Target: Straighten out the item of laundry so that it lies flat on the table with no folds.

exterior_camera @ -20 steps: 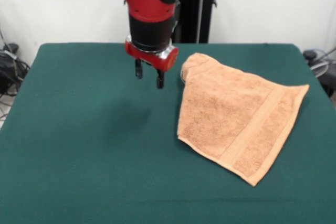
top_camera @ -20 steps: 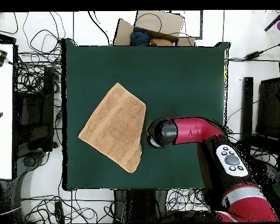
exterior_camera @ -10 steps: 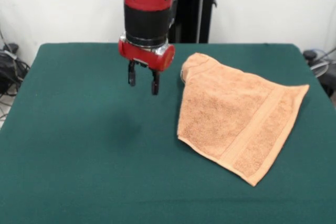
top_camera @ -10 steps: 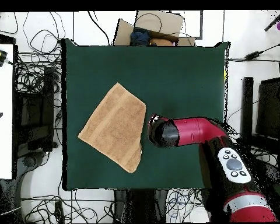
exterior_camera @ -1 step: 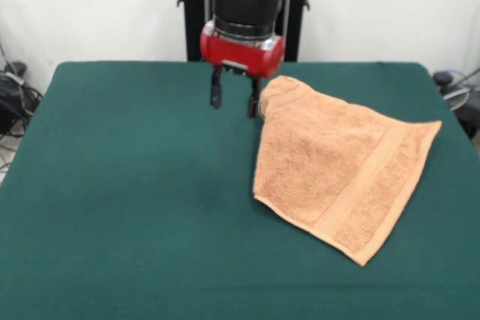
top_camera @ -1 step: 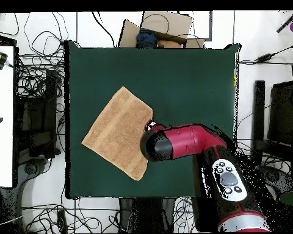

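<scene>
Gripper (exterior_camera @ -1 step: pixel 233 100) now beside towel (exterior_camera @ -1 step: pixel 341 170)

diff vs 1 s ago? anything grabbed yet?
The gripper moved sideways toward the towel: in the front view it went from picture-left of it to right beside its bunched far corner, hanging open above the table. Nothing was grabbed or let go. The towel kept its place and shape, with that corner still folded.
</scene>
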Motion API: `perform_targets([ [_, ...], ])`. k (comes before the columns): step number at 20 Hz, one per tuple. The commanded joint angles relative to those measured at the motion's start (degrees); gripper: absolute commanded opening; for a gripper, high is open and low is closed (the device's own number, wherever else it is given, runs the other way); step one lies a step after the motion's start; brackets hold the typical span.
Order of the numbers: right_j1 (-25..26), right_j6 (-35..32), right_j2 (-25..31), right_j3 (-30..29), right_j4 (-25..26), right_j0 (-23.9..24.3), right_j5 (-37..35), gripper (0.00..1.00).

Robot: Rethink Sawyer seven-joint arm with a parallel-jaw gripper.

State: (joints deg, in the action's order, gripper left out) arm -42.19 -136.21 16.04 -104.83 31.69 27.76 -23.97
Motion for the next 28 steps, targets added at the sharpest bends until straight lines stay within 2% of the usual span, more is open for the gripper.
perform_targets([
  [1, 2.84, 1.47, 6.42, -10.29, -7.14, 2.93, -7.19, 1.00],
  [5, 5.90, 3.04, 7.79, -10.45, -8.50, 3.16, -6.28, 1.00],
  [8, 9.13, 5.45, 8.12, -8.11, -8.86, 3.75, -9.11, 1.00],
  [11, 14.57, 8.22, 8.09, -4.30, -7.35, 4.60, -9.92, 1.00],
  [13, 16.98, 7.63, 7.29, -3.00, -5.66, 4.02, -7.99, 1.00],
  [16, 18.38, 4.51, 6.41, -3.86, -3.86, 2.68, -1.96, 1.00],
  [23, 19.84, 1.78, 6.36, -4.64, -3.14, 0.38, 2.64, 1.00],
  [28, 17.35, -1.14, 5.64, -5.97, -3.79, -2.20, 5.42, 1.00],
])
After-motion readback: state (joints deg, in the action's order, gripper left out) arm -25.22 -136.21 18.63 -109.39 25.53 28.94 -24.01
